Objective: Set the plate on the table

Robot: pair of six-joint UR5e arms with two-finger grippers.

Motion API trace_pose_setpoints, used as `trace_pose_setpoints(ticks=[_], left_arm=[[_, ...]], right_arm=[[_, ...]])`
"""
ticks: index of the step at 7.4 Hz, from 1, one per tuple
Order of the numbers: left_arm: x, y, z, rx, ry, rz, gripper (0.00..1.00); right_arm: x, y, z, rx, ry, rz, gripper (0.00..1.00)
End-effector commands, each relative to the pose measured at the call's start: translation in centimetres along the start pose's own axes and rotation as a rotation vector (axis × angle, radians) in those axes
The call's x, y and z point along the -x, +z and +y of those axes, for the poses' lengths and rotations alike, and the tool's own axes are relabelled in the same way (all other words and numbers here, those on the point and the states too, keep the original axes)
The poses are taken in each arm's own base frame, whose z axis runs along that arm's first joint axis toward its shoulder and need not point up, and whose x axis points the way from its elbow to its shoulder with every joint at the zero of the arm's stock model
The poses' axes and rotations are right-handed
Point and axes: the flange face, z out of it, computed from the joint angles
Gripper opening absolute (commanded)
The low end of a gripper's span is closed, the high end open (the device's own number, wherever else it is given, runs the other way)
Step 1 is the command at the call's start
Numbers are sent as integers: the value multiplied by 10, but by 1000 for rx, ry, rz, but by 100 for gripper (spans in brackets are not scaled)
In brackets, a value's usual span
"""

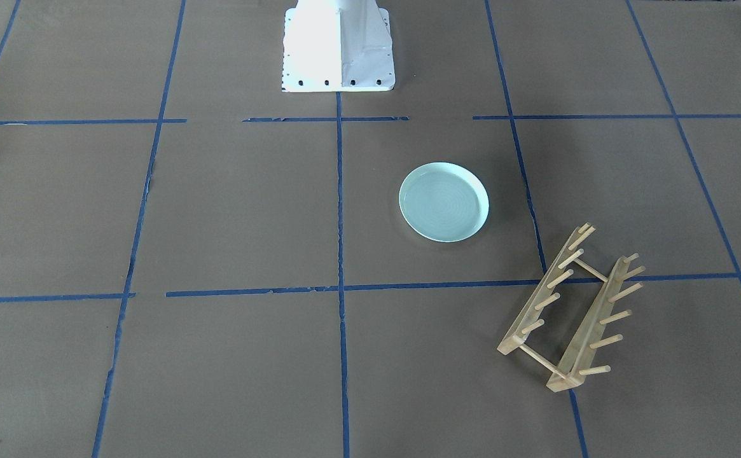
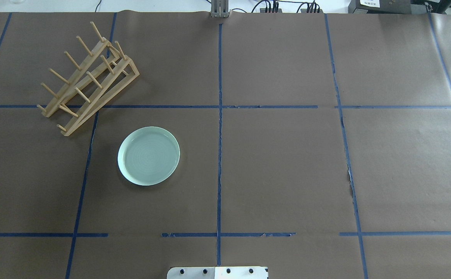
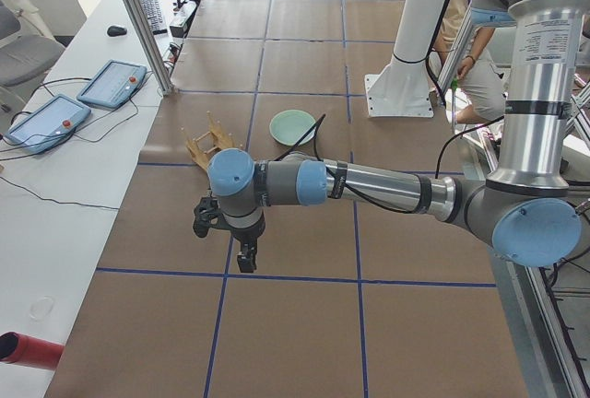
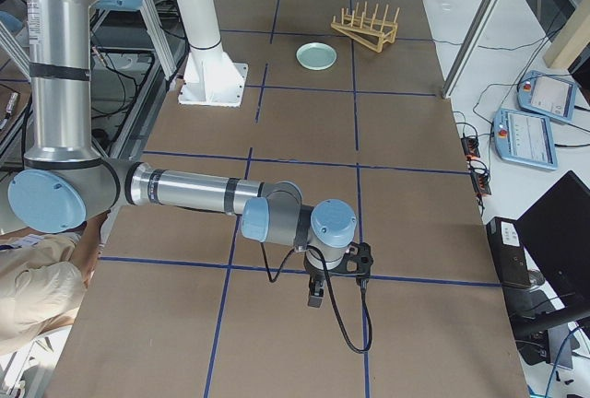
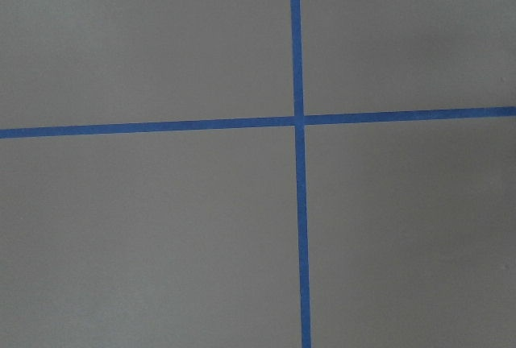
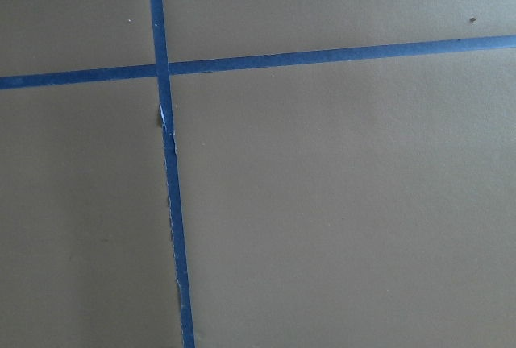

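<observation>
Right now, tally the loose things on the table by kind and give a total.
Plate: 1
Wooden peg rack: 1
Total: 2

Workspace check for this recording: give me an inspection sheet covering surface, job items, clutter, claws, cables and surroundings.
Surface: brown paper-covered table with a blue tape grid; tape torn in places.
Job's things: pale mint-green round plate lies flat on the table, apart from the wooden peg rack.
Clutter: the rack only, with nothing on its pegs.
Claws: left claw and right claw hang over bare table, far from the plate; open or shut cannot be told.
Cables: black cable loops under the right wrist.
Surroundings: teach pendants on the side bench; white robot base.
</observation>
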Motion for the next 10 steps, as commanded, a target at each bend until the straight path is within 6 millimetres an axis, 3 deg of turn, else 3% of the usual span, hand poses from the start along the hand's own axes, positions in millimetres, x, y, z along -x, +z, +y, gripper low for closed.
trace_pose_setpoints(ticks=[1,3,10], left_arm=[[0,3,11,4,0,17,100],[9,13,5,22,-15,16,100],[10,12,10,17,-23,6,100]], right_arm=[[0,-1,0,-1,-1,0,100],[0,0,0,0,0,0,100],[0,0,0,0,0,0,100]])
